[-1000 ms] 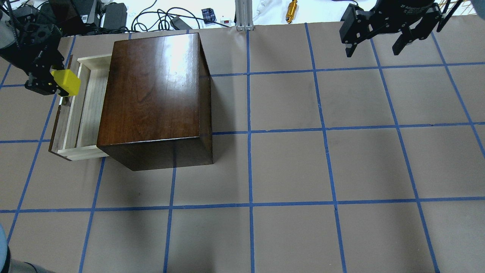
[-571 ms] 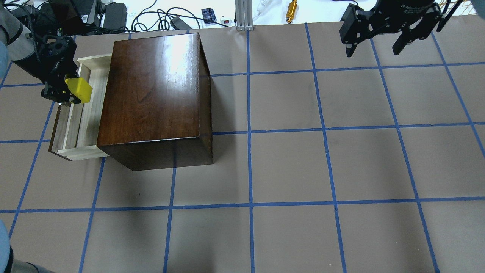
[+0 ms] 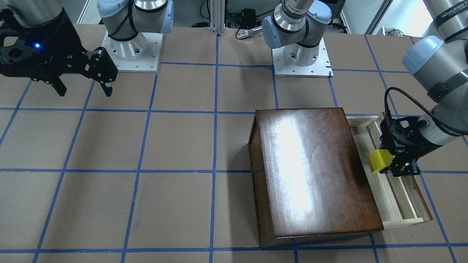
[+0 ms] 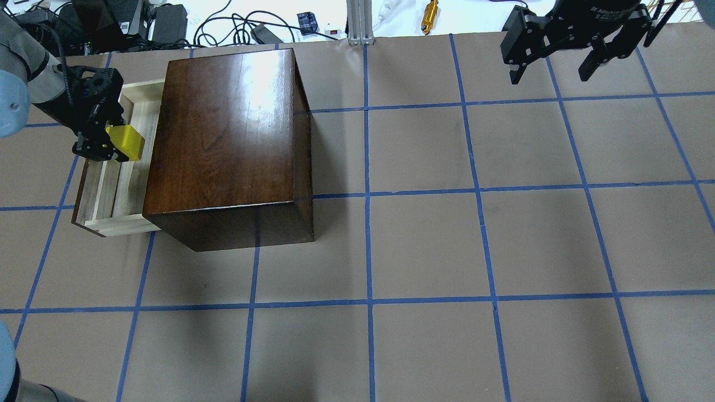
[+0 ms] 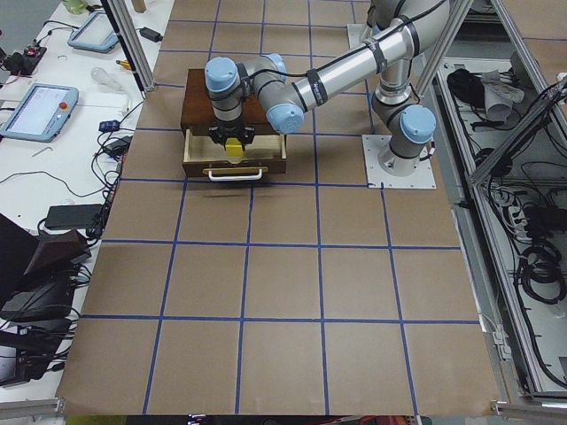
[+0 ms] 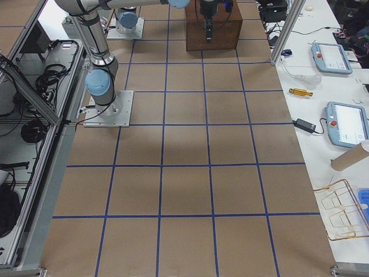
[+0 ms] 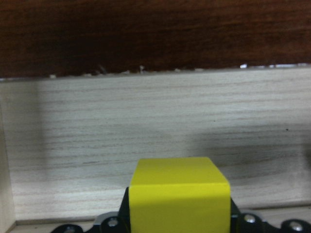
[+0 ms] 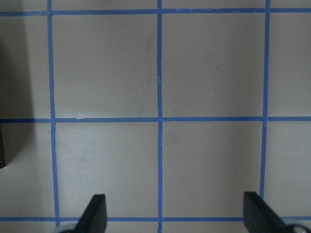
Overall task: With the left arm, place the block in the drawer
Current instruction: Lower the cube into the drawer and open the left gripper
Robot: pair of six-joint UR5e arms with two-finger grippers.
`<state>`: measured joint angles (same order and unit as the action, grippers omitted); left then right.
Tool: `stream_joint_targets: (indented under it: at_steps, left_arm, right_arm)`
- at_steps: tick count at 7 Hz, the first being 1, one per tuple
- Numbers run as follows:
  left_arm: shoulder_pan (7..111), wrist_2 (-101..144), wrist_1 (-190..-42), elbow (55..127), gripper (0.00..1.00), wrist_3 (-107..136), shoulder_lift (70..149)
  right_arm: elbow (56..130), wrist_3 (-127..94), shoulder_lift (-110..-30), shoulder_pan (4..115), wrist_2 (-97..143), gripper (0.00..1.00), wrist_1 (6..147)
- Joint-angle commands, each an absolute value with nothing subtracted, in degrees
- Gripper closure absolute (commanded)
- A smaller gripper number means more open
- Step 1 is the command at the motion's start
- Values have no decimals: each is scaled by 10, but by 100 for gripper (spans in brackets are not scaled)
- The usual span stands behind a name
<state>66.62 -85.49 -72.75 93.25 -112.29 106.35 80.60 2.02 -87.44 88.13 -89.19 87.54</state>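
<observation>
The yellow block is held in my left gripper, which is shut on it over the open drawer of the dark-brown box. In the front-facing view the block hangs above the pale tray, next to the box's side. The left wrist view shows the block just above the drawer's wood floor. In the exterior left view the block is over the drawer. My right gripper is open and empty at the far right.
Cables, power bricks and a brass tool lie beyond the table's far edge. The drawer's dark front panel stands left of my left gripper. The brown table has a blue tape grid.
My left gripper has lowered the block towards the tray. The right arm has not moved.
</observation>
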Motion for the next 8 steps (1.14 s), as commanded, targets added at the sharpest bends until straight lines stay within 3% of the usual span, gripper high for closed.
stream_joint_targets:
  at_steps: [1, 2, 3, 4, 5, 6, 8]
  left_arm:
    - [666, -851, -723, 946, 100, -1123, 1065]
    - [666, -846, -710, 950, 84, -1122, 1066]
    - [666, -845, -705, 951, 62, -1122, 1070]
    - [666, -845, -704, 952, 60, -1122, 1071]
    - [666, -845, -703, 952, 32, -1121, 1072]
    - [666, -845, -703, 951, 11, -1120, 1072]
    - [666, -845, -694, 950, 0, -1118, 1071]
  right_arm:
    - [806, 20, -875, 881, -892, 0, 875]
    - [806, 20, -874, 881, -891, 0, 875]
    - [806, 20, -875, 882, -892, 0, 875]
    - [806, 20, -874, 882, -892, 0, 875]
    - [806, 20, -875, 882, -892, 0, 875]
    - [806, 20, -874, 882, -892, 0, 875]
    - [806, 20, -874, 881, -892, 0, 875]
